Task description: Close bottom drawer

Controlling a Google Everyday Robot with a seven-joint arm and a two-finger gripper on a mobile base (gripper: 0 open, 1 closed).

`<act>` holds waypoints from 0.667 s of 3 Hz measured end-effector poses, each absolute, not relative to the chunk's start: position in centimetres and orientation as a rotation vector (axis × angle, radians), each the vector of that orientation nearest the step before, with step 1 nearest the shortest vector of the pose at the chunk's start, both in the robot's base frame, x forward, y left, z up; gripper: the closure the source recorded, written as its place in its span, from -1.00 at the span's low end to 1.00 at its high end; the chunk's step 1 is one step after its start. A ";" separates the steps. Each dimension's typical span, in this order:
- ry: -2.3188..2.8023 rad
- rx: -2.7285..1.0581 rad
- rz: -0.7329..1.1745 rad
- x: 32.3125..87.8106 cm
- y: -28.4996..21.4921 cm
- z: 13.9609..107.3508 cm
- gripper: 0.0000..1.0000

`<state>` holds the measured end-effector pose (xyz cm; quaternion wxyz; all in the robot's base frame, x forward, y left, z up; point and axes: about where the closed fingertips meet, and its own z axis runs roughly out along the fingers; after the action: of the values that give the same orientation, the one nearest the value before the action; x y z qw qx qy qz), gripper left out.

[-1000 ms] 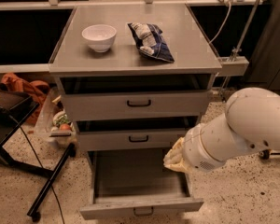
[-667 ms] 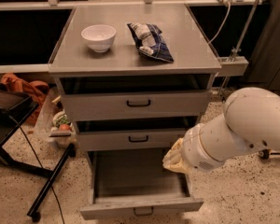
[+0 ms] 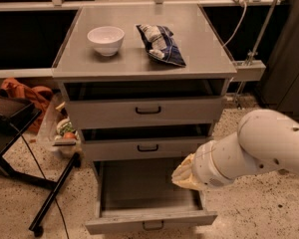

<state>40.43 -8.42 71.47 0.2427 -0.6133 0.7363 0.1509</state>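
Note:
The bottom drawer [image 3: 149, 222] of the grey metal cabinet is pulled far out, and its inside looks bare. Its flat front panel with a small dark bar handle [image 3: 152, 226] lies at the lower edge of the camera view. My white arm [image 3: 259, 148] reaches in from the right. My gripper [image 3: 183, 176] hangs at the arm's beige end, over the open drawer's right side, just below the middle drawer [image 3: 147, 147]. The middle drawer and the top drawer [image 3: 147, 111] each stand slightly out.
A white bowl [image 3: 105, 39] and a dark snack bag [image 3: 160, 44] lie on the cabinet top. A black stand [image 3: 50, 198] with a black case [image 3: 10, 114] on top is on the floor at the left, next to orange cloth [image 3: 25, 91]. A cable [image 3: 234, 29] hangs at the right.

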 end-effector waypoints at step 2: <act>1.909 -1.467 0.591 41.6 -5.3 59.2 1.00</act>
<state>41.64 -5.31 59.25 0.3251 -0.5597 0.7282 0.2255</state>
